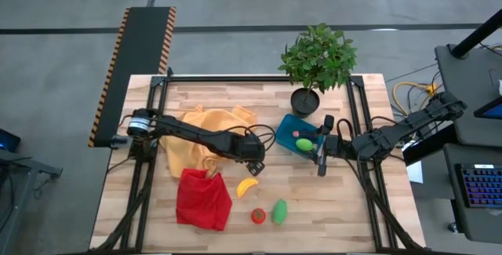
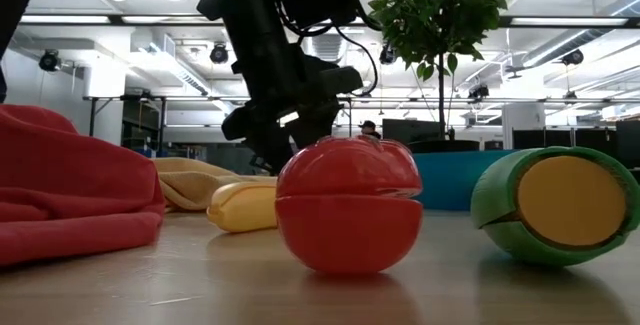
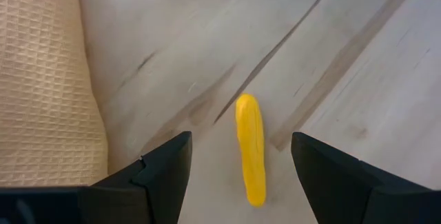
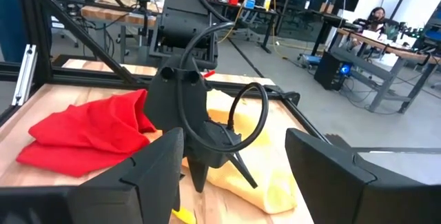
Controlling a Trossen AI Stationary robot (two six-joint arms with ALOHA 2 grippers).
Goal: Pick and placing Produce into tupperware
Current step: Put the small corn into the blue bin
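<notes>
A yellow banana (image 3: 251, 148) lies flat on the wooden table, just right of the yellow cloth. My left gripper (image 3: 241, 141) hangs open right above it, slanting down, one finger on each side and apart from it; the high view shows this gripper (image 1: 255, 167) beside the banana (image 1: 247, 186). The teal tupperware (image 1: 292, 125) holds a green piece (image 1: 303, 143) and a tiny pink one (image 1: 296, 135). My right gripper (image 1: 321, 154) hovers open and level at the tupperware's right rim, with nothing between its fingers. A red tomato (image 1: 257, 216) and a green piece (image 1: 279, 211) rest near the front edge.
A red cloth (image 1: 202, 198) lies at the front left and a yellow cloth (image 1: 205, 133) behind it, both under or beside the left arm. A potted plant (image 1: 318, 59) stands at the back, behind the tupperware. The green piece near the front edge lies to the right of the tomato.
</notes>
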